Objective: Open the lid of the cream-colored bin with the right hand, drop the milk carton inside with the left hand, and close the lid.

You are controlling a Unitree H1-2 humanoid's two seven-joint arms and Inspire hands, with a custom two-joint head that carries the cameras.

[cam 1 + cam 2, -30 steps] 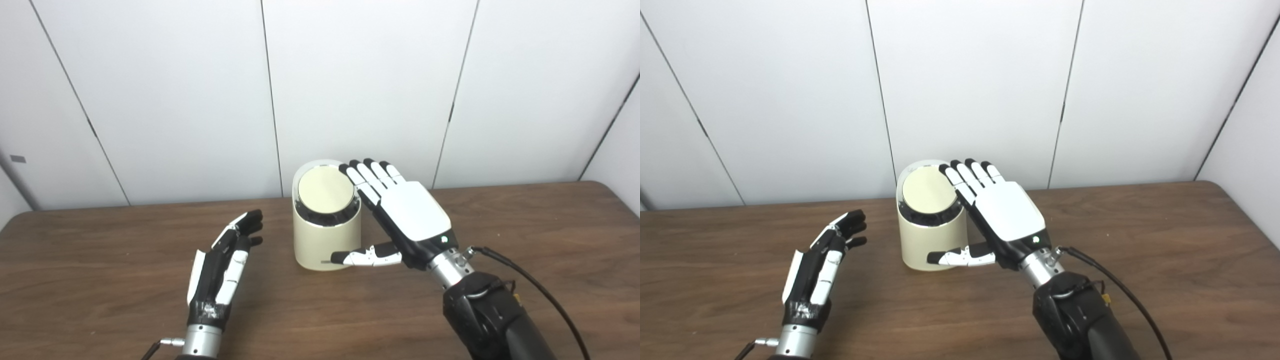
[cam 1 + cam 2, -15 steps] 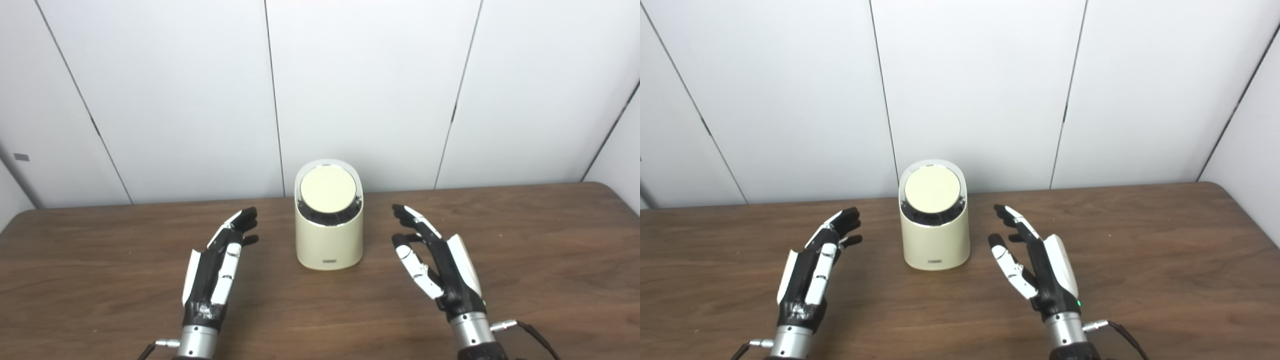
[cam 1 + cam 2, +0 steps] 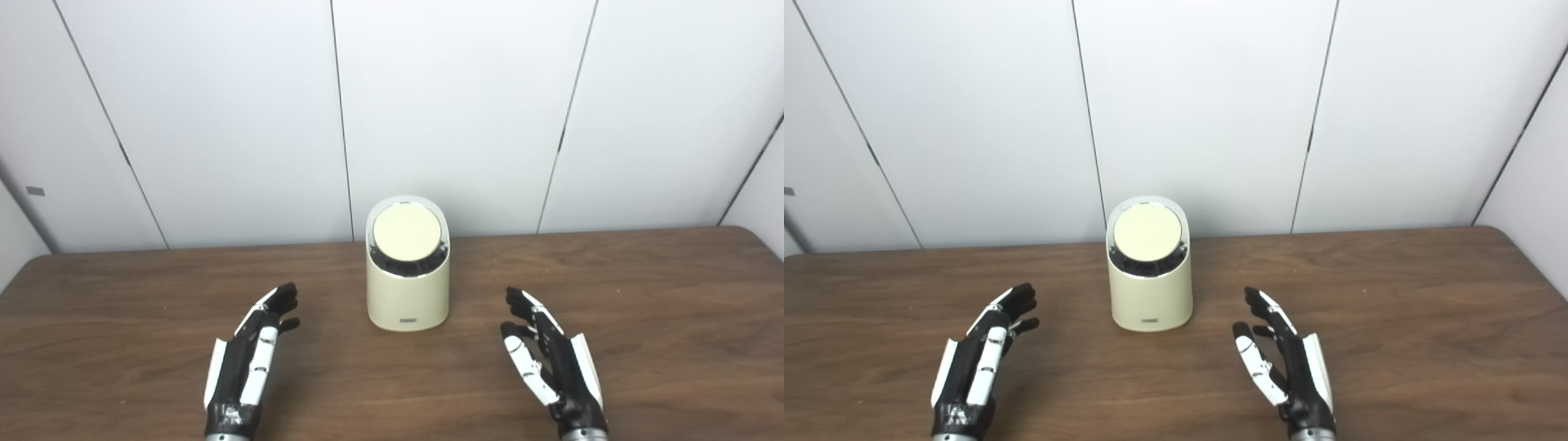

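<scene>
A cream-colored cylindrical plastic bin [image 3: 407, 272], its round lid [image 3: 407, 232] shut, stands on a brown wood-grain table [image 3: 643, 294] between the left hand [image 3: 248, 364] and right hand [image 3: 554, 364], both empty with fingers spread. No milk carton is visible; if it is not inside, the task is unfinished.

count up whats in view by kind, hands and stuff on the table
Hands: 2, left hand and right hand, both open and holding nothing
Bins: 1, cream-colored bin, its lid closed
Milk cartons: 0 in view
Tables: 1, wooden table
Total: 4
</scene>
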